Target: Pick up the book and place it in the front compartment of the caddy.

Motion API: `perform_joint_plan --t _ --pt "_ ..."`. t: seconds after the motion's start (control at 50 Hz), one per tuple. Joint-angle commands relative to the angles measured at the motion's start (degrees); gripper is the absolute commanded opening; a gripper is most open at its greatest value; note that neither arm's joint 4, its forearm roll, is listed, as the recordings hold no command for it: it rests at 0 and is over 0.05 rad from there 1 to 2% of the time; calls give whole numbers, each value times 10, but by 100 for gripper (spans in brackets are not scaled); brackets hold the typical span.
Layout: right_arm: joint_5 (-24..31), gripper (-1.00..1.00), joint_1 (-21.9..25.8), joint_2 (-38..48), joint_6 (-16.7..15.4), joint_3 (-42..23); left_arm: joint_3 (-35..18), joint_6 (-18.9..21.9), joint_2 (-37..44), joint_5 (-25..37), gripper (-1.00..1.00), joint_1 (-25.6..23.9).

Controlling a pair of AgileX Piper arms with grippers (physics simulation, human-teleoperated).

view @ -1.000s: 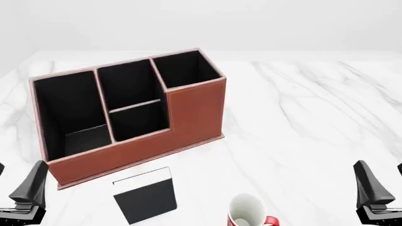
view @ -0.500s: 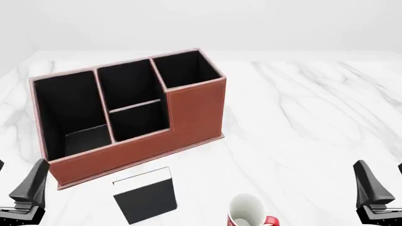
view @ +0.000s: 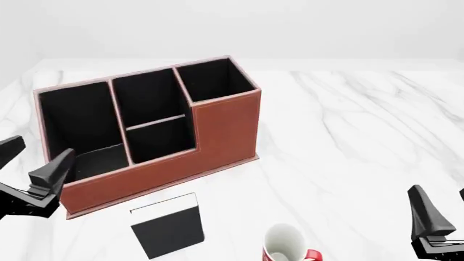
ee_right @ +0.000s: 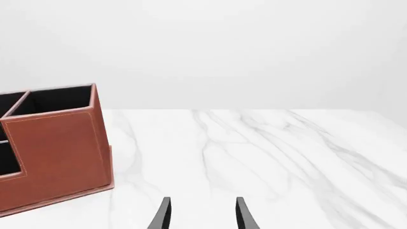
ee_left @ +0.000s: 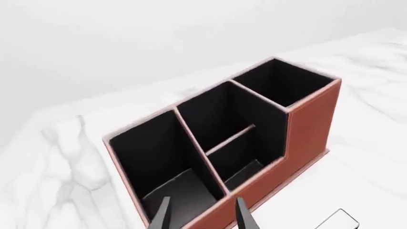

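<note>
The black book (view: pixel 168 228) stands upright on the table just in front of the caddy (view: pixel 225 130); only its white-edged corner (ee_left: pixel 339 218) shows in the left wrist view. The reddish-brown caddy (ee_left: pixel 311 124) stands at the middle left, and its end wall (ee_right: pixel 57 148) shows in the right wrist view. The front compartment (view: pixel 145 98) (ee_left: pixel 216 114) is the black middle cell in front of the low divider. My left gripper (view: pixel 45 145) (ee_left: pixel 202 218) is open and empty, hovering at the caddy's near left corner. My right gripper (view: pixel 438 189) (ee_right: pixel 202 217) is open and empty near the table's front right.
A white-and-red mug (view: pixel 286 244) stands near the front edge, right of the book. The marble table (view: pixel 348 125) stretches to the right of the caddy. The caddy's long left cell (view: pixel 76 130) lies just ahead of my left gripper.
My left gripper has risen and moved forward to the caddy's near left corner. The right gripper, book, mug and caddy have not moved.
</note>
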Motion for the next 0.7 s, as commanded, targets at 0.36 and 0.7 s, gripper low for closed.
perform_joint_plan --t 0.36,0.7 --pt "-1 100 0 1 0 0 -177 121 167 222 100 -63" --pt "-1 100 0 1 0 0 -251 191 240 323 100 -92"
